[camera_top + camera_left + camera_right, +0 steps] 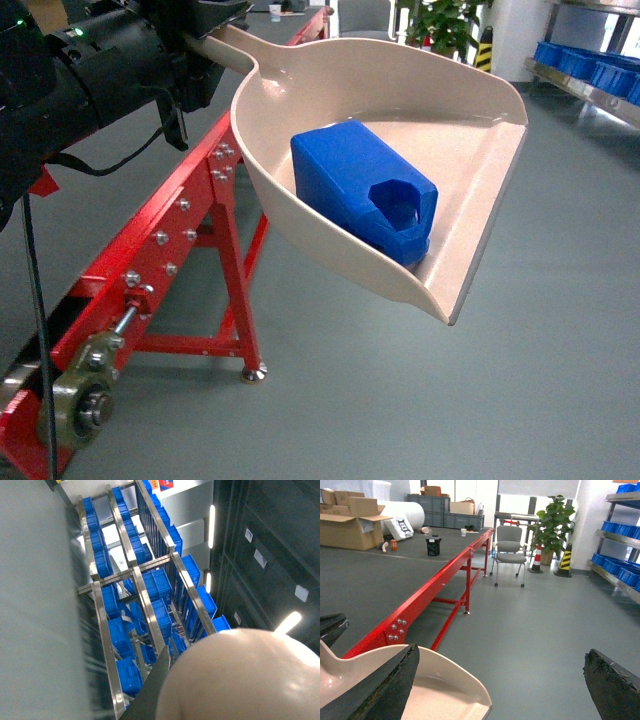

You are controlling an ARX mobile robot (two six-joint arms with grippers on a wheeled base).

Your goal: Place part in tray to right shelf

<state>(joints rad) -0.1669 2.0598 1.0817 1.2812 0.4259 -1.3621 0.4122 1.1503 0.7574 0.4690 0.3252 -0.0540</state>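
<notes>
The left fingers [195, 55] are clenched on the tray [470, 200] by its handle [225, 45], at the top left of the head view, though the black wrist housing hides most of the grip itself. The tray hangs in the air beside the red bench [170, 240], its open flat edge pointing down and to the right, tilted so the far side sits higher. The part [355, 180] lies inside the tray on the floor of the scoop, near the middle, with its handle hole turned toward the open edge. In the left wrist view the tray's rounded back [235, 680] fills the lower right, and beyond it stands the shelf [145, 600], steel rails carrying rows of blue crates [160, 587]. The right fingers [395, 685] are released, spread wide: one dark finger shows at lower left just above the tray's rim [460, 680], the other at the far lower right, with nothing between them. Farther off in the right wrist view are the bench's dark belt [375, 580], cardboard boxes [350, 522], a grey chair [510, 547], a potted plant [555, 520] and a striped cone [565, 557]. The shelf also shows at the right edge there, well apart from the tray.
</notes>
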